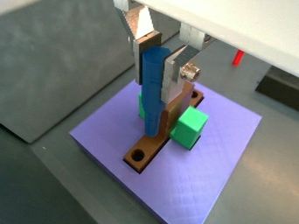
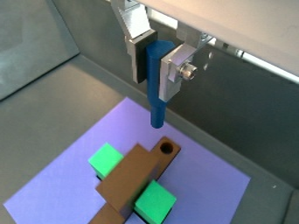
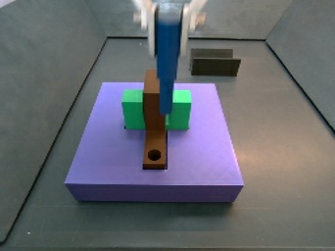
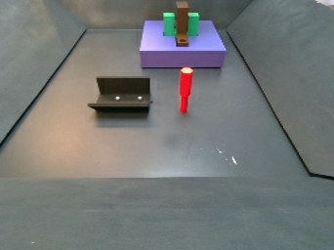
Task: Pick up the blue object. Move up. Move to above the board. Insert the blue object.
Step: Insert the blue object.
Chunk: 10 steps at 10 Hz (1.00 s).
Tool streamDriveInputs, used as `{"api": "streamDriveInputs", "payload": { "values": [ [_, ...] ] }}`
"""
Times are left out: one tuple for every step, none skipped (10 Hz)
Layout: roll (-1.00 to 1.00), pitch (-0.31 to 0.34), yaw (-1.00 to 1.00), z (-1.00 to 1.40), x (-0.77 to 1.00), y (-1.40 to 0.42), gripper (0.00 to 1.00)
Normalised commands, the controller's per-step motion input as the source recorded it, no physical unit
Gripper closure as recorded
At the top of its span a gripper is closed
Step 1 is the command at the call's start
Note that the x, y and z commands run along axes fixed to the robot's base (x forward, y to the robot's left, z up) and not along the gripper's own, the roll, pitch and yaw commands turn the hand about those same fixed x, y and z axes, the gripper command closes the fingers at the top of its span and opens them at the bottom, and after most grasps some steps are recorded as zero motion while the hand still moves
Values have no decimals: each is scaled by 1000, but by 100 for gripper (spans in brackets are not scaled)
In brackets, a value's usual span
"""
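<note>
My gripper point(image 2: 155, 86) is shut on the blue object point(image 2: 156, 109), a plain blue peg that hangs upright between the silver fingers. It shows the same in a wrist view point(image 1: 153, 114) and a side view point(image 3: 167, 59). The peg is in the air above the board point(image 2: 135, 179), a narrow brown piece with a tall middle that sits between two green blocks point(image 2: 107, 159). The board's round hole point(image 2: 166, 148) is open, and the peg's lower tip is a little above and beside it. In a side view the hole point(image 3: 156, 156) is at the board's near end.
The board and green blocks sit on a large purple slab point(image 3: 197, 147). A red peg point(image 4: 186, 90) stands upright on the grey floor. The fixture point(image 4: 121, 95) stands to its left. Grey walls close in the floor.
</note>
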Motion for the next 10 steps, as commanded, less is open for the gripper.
{"api": "streamDriveInputs", "payload": {
  "values": [
    [169, -177, 54, -320, -129, -23, 100],
    [221, -56, 9, -123, 0, -120, 100],
    [274, 0, 0, -20, 0, -191, 100],
    [274, 0, 0, -46, 0, -214, 100],
    [279, 0, 0, -126, 0, -191, 100],
    [196, 39, 0, -311, 0, -126, 100],
    [169, 51, 0, -346, 0, -74, 100],
    [146, 89, 0, -391, 0, -51, 100],
    [116, 106, 0, -374, 0, -49, 100],
    [73, 130, 0, -369, 0, -26, 100]
  ]
}}
